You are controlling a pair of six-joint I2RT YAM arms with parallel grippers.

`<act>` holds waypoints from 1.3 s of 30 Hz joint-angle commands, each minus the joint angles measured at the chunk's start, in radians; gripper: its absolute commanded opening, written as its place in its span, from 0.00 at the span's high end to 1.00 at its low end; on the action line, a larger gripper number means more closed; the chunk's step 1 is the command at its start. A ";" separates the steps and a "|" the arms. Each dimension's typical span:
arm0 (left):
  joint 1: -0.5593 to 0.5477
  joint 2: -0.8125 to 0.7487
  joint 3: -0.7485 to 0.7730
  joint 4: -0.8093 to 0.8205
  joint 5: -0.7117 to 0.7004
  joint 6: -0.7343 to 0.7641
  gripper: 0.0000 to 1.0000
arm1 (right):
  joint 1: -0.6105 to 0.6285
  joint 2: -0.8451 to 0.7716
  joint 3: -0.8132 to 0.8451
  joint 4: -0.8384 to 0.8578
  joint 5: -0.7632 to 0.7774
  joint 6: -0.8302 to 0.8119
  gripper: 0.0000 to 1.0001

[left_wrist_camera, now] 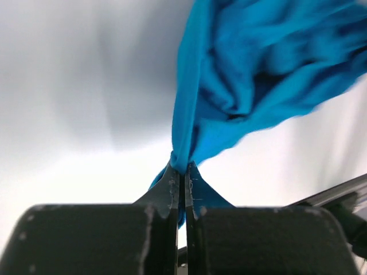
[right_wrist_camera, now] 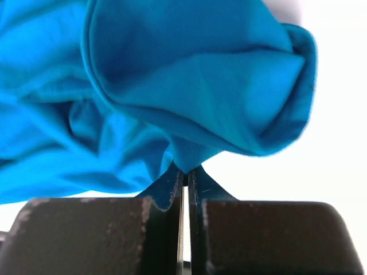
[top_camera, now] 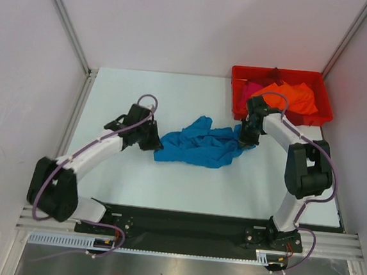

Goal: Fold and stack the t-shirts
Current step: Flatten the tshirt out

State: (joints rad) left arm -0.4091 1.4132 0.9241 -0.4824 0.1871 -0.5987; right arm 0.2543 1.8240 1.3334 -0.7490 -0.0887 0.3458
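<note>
Two grippers pinch the one teal shirt (top_camera: 199, 145) between them. The left gripper (top_camera: 151, 136) is clamped on its left end, and the right gripper (top_camera: 248, 138) on its right end. Each wrist view shows blue cloth squeezed in the thin slit between the fingers. The shirt is crumpled and bunched, strung across the middle of the table (top_camera: 135, 178) — whether it rests there or hangs just above, I cannot tell. Beyond the right arm, a red bin (top_camera: 279, 72) sits at the far right corner, holding an orange shirt (top_camera: 296, 96) and a pink shirt (top_camera: 252, 89) — heaped, unfolded.
</note>
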 commanded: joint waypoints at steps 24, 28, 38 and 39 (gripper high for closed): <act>0.007 -0.626 0.872 -0.450 -0.112 0.077 1.00 | 0.188 -1.069 0.150 -0.357 -0.226 0.285 1.00; 0.007 -0.574 0.808 -0.378 -0.094 0.099 1.00 | 0.188 -0.976 0.154 -0.297 -0.127 0.286 1.00; 0.140 0.002 0.857 -0.237 -0.147 0.149 1.00 | 0.063 -0.421 0.220 0.040 -0.046 0.125 0.93; 0.163 0.059 0.922 -0.234 -0.170 0.158 1.00 | 0.048 -0.364 0.246 0.051 -0.042 0.111 0.90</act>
State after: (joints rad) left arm -0.3180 1.3182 1.7622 -0.7681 0.0769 -0.5011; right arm 0.3519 1.3579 1.5040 -0.8295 -0.1776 0.5404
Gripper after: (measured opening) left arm 0.022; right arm 0.081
